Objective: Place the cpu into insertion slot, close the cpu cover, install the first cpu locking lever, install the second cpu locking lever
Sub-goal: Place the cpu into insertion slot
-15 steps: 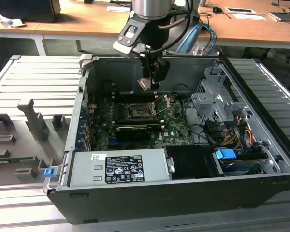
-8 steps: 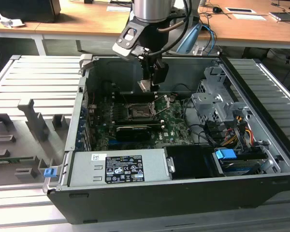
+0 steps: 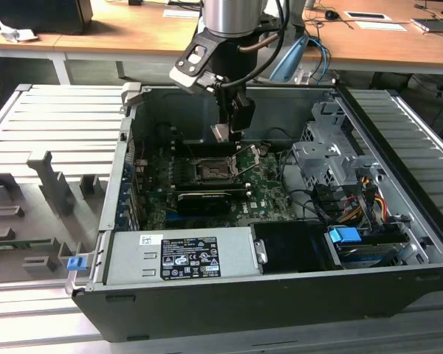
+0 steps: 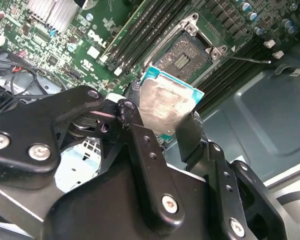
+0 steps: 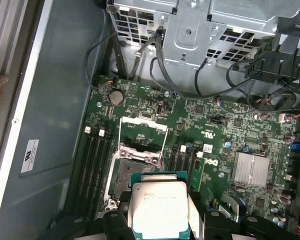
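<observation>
Over the open computer case, my gripper (image 3: 225, 131) is shut on the cpu (image 3: 221, 133), a flat square chip with a silvery top. The fingers (image 4: 135, 112) pinch two opposite edges of the cpu (image 4: 165, 102), which hangs a little above the motherboard. Below it lies the insertion slot (image 5: 124, 175), a square black socket (image 4: 182, 52) with nothing in it. The cpu (image 5: 159, 207) sits just off the socket's edge in the first wrist view. The cpu cover (image 5: 143, 123) stands swung up at the socket's right side in the exterior view. A thin locking lever (image 4: 250, 59) stands free beside the slot (image 3: 210, 171).
A black graphics card (image 3: 203, 198) lies just in front of the socket. Memory slots (image 5: 92, 165) flank it. A metal drive cage (image 3: 325, 155) with cables stands at the exterior view's right, a power supply (image 3: 181, 254) at the case front. A finned heatsink (image 5: 252, 169) sits on the board.
</observation>
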Robot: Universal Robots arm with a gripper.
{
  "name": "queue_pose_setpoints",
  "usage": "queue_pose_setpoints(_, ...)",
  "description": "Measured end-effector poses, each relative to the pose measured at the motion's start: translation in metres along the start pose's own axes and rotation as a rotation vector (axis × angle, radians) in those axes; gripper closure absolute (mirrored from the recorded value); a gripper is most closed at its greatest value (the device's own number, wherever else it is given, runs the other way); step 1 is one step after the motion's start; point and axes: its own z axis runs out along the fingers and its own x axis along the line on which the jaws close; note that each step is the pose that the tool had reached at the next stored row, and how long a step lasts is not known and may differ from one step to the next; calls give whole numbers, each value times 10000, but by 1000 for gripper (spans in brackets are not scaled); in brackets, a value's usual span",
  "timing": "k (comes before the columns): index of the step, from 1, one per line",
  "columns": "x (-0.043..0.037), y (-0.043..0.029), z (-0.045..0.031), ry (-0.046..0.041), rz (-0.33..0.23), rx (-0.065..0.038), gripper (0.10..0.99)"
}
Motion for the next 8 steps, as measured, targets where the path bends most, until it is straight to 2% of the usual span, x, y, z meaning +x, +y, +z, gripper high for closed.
queue_pose_setpoints(8, -1, -3, 31, 0, 0, 0, 557)
